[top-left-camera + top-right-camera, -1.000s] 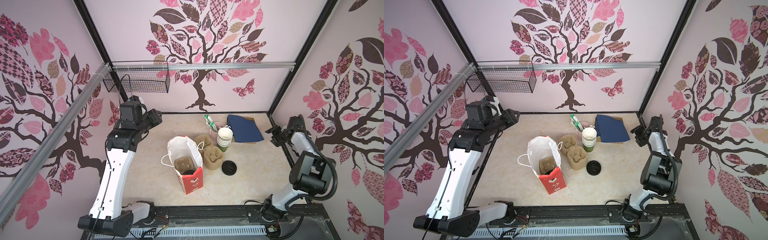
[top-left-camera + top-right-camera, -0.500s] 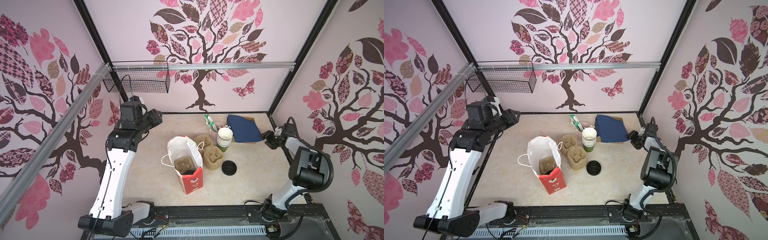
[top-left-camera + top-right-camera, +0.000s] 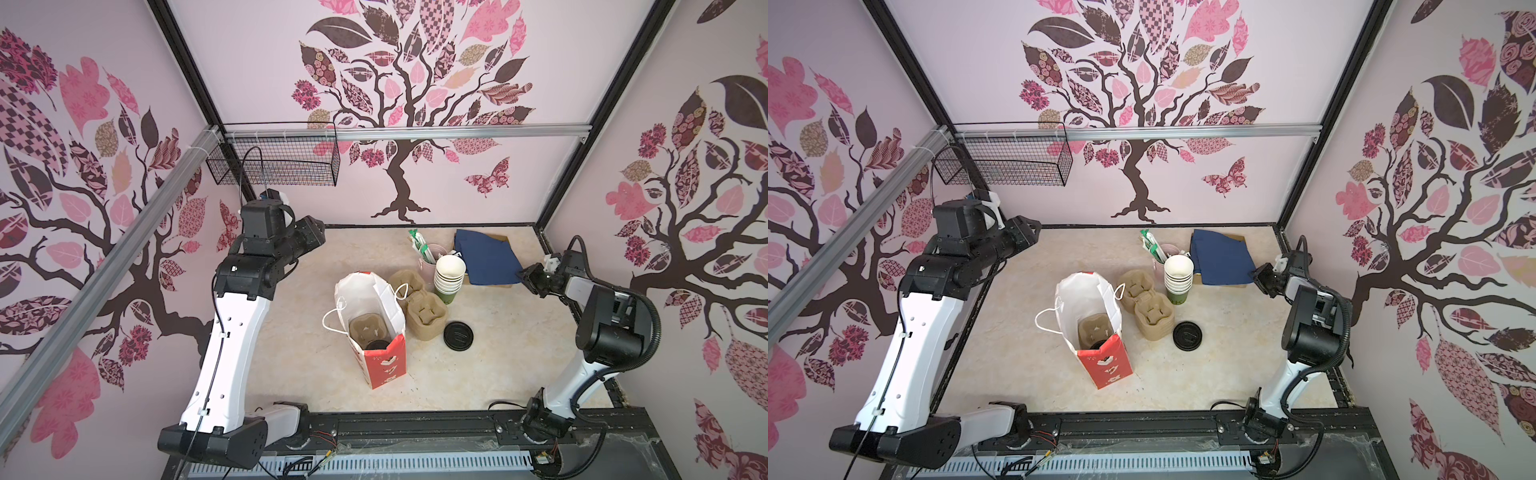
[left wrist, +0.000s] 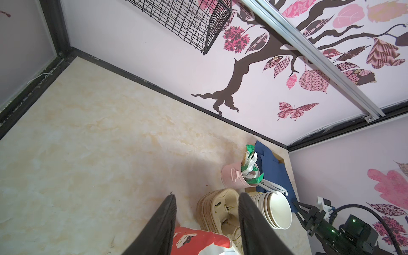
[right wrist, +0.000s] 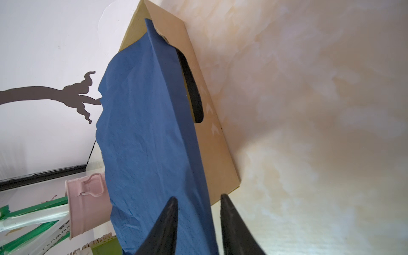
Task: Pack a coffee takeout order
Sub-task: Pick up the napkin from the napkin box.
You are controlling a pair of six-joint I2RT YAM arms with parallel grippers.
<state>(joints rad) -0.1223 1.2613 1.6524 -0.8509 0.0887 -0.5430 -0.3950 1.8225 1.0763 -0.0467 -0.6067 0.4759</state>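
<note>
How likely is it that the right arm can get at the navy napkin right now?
Likely yes. The right gripper sits at the napkin's near edge, jaws apart with that edge between them, and nothing blocks it. The napkin lies on top of a cardboard box.

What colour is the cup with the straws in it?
The straw cup is pale pink, clearest in the left wrist view.

Colours rn: navy paper napkin (image 3: 486, 259), tan moulded-pulp cup carrier (image 3: 365, 327), round black plastic lid (image 3: 458, 335), red paper bag (image 3: 384, 365) w/ white prints + white inside, pale pink cup (image 3: 429, 261), cream-lined paper cups (image 3: 449, 272) w/ green bottom. Surface (image 3: 498, 365) = cream marble-ish, walls (image 3: 457, 183) pink w/ brown tree pattern.
</note>
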